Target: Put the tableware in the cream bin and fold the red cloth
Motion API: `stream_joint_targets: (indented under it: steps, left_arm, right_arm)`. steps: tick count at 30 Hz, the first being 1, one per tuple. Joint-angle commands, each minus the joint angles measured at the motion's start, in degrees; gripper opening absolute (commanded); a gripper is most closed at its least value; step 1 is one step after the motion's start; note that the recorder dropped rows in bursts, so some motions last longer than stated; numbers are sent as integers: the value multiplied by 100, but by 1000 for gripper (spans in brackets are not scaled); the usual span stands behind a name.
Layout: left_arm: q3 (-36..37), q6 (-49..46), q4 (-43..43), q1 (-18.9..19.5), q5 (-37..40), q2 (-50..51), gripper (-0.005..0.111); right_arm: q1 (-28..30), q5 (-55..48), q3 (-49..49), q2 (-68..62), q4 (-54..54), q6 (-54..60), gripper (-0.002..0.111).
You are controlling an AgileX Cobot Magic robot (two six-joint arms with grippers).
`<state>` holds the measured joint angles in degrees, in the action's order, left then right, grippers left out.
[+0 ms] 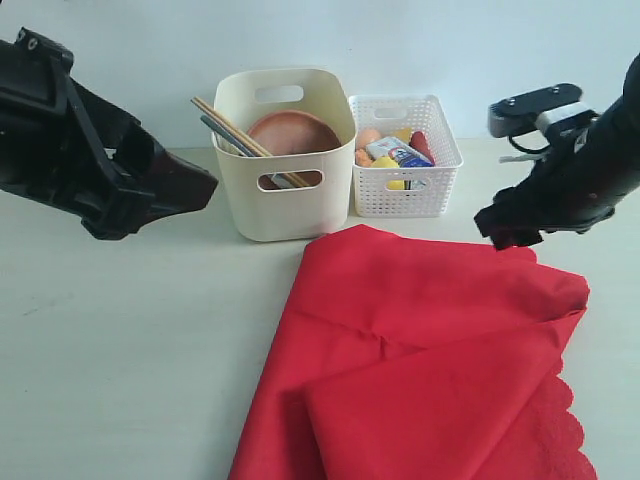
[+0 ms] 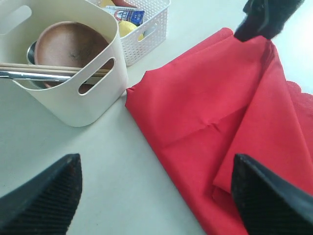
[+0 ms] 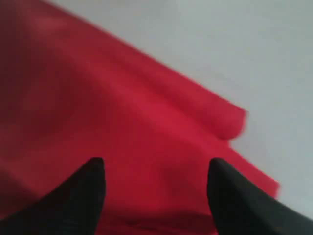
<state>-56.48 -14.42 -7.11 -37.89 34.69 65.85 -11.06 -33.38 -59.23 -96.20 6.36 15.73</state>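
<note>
The red cloth (image 1: 420, 340) lies partly folded over itself at the front right of the table, with its scalloped edge at the near right. The cream bin (image 1: 290, 215) stands behind it and holds the brown wooden plate (image 1: 295, 132), the chopsticks (image 1: 230, 127) and a silver knife (image 2: 29, 75). My right gripper (image 1: 505, 232) hovers open just over the cloth's far right corner (image 3: 122, 112), nothing between its fingers (image 3: 93, 181). My left gripper (image 1: 205, 190) hangs open over bare table left of the bin, its jaws wide apart (image 2: 156, 161) and empty.
A white lattice basket (image 1: 405, 190) with food items and a small milk carton stands right of the bin, touching it. Bare table (image 1: 130, 340) stretches left of the cloth.
</note>
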Motion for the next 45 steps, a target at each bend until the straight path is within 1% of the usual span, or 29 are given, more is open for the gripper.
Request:
stream_joint_targets:
  steps: [1, 4, 8, 12, 17, 19, 23, 27, 29, 32, 34, 37, 39, 41, 44, 45]
  left_arm:
    - [29, 8, -130, 16, -42, -51, 79]
    - [29, 8, -183, 16, 9, -51, 79]
    - [29, 8, -556, 16, 136, -51, 79]
    - [29, -33, -1016, 16, 386, -51, 79]
    - [92, -76, -1274, 16, 567, -27, 79]
    - [150, -175, -1416, 16, 574, 19, 79]
    - [181, -396, -1764, 16, 677, 213, 79]
    - [181, -794, -2212, 16, 879, 531, 79]
    - [181, -834, -2239, 16, 906, 826, 79]
    - [181, -1136, -2203, 16, 914, 1260, 79]
    - [181, -1416, -2203, 16, 914, 1592, 79]
    - [181, -1738, -2254, 5, 794, 2150, 79]
    - [181, -1840, -2254, -103, 575, 2500, 79]
    - [181, -1991, -2215, -321, 305, 2816, 79]
    - [181, -2284, -2215, -758, -50, 3219, 79]
    - [181, -2283, -2215, -821, -122, 3294, 79]
  right_arm:
    - [-89, -1392, -119, 87, 1955, 2906, 60]
    - [-89, -1604, -119, -25, 2243, 2988, 60]
    - [-89, -1511, -151, -374, 2243, 2562, 60]
    - [-89, -1483, -410, -929, 2224, 2033, 59]
    - [-89, -1483, -683, -1453, 2202, 1707, 59]
    - [-89, -1613, -758, -1566, 2212, 1707, 59]
    - [-89, -2485, -872, -1722, 2213, 1759, 55]
    - [-89, -3251, -872, -1722, 2202, 1902, 52]
    - [-89, -3658, -872, -1722, 2202, 1903, 52]
    - [-89, -3658, -872, -1722, 2165, 1832, 52]
    - [-89, -3658, -812, -1687, 1945, 1588, 52]
    - [-89, -3658, -484, -1601, 1554, 1508, 52]
    - [-89, -3658, -309, -1517, 1228, 1164, 52]
    - [-89, -3658, -210, -1409, 856, 746, 52]
    - [-89, -3658, -60, -1151, 286, 194, 52]
    - [-89, -3658, -3, -1095, 195, 88, 52]
